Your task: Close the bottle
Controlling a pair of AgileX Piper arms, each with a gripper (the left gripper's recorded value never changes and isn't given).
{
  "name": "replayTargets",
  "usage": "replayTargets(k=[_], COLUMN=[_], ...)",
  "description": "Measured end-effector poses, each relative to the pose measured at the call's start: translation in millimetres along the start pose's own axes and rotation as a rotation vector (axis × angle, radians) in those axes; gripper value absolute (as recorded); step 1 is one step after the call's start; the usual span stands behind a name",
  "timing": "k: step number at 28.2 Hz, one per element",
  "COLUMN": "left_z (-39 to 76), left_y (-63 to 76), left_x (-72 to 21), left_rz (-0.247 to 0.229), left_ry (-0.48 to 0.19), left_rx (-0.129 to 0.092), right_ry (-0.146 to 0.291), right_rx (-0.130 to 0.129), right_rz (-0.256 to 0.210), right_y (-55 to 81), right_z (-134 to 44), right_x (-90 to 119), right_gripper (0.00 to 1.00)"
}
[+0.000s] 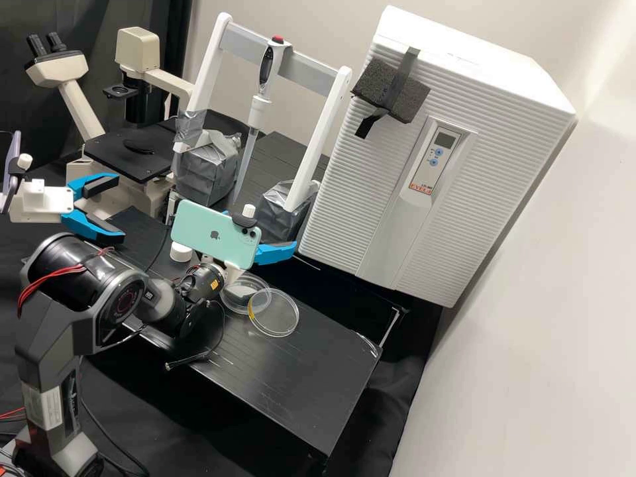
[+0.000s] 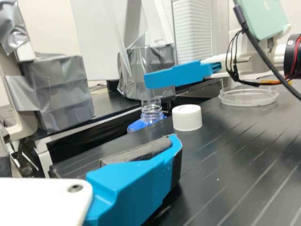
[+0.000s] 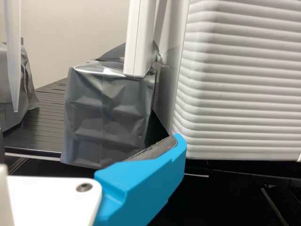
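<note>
**Bottle uncapped: closing not yet begun.**
The bottle (image 2: 151, 112) stands open behind the bench (image 2: 244, 155) edge, its white cap (image 2: 187, 117) just beside it. Your left gripper (image 1: 119, 207) is spread and empty. The right gripper (image 2: 178, 75), near the bottle, is also spread and empty.

Bottle (image 2: 151, 112) base behind bench (image 2: 244, 155) edge

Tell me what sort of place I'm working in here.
Most likely a biology or chemistry laboratory. A microscope stands at the back, a pipette hangs from a white stand, and clear round dishes lie on the black bench.
</note>
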Motion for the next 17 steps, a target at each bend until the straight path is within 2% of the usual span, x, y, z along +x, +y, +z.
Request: replayTargets(k=[13, 15, 17], left_z=[-1.5, -2.8, -2.7], left_y=[0.3, 0.5, 0.5], left_x=[-0.5, -0.9, -0.9], left_rz=[0.002, 0.003, 0.003], left_ry=[0.008, 0.012, 0.012], left_rx=[0.006, 0.006, 0.006], right_ry=[0.003, 0.016, 0.036], right_rx=[0.0, 0.006, 0.024], right_rz=[0.003, -0.002, 0.001], right_y=[0.9, 1.9, 4.5], right_z=[-1.0, -3.8, -7.6], right_x=[-3, -12, -19], right_gripper=[1.0, 1.0, 1.0])
